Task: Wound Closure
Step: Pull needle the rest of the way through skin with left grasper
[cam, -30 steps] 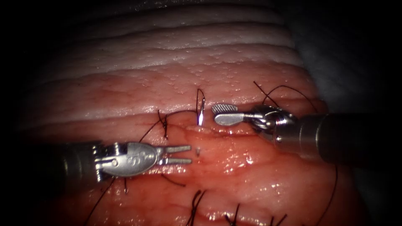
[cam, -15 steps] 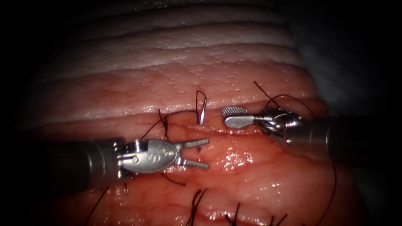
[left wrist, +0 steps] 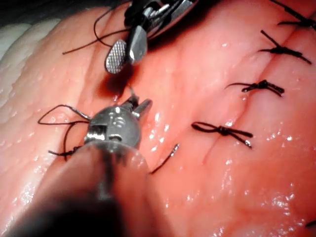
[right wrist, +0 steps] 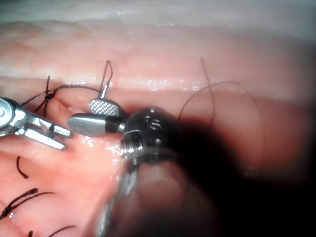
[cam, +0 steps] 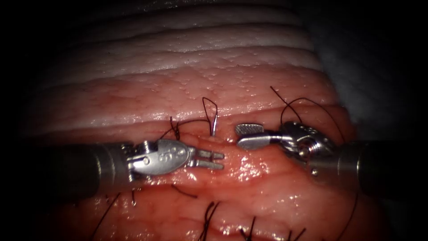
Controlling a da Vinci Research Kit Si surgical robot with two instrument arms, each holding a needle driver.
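Observation:
The curved needle [cam: 214,124] stands upright in the tissue [cam: 200,80] at the cut, its tail end out and dark thread [cam: 209,103] looping off its top. Neither tool holds it. My left tool [cam: 218,159] lies just below it, jaws a little apart with the needle's tip between them; it also shows in the left wrist view [left wrist: 139,104]. My right tool [cam: 245,135] sits to the right of the needle, open and empty, its ridged jaw face turned up. In the right wrist view the needle [right wrist: 104,89] rises just behind the right tool [right wrist: 91,114].
A tied knot [cam: 174,129] sits on the cut left of the needle. Several finished stitches [cam: 208,218] line a lower cut. Loose thread [cam: 307,100] arcs over the right tool's wrist. A short thread piece [cam: 183,193] lies below the left tool.
My left tool moved right and up toward the needle; its jaws spread wide, then narrowed. The right tool drew back slightly to the right. The needle stayed in the tissue.

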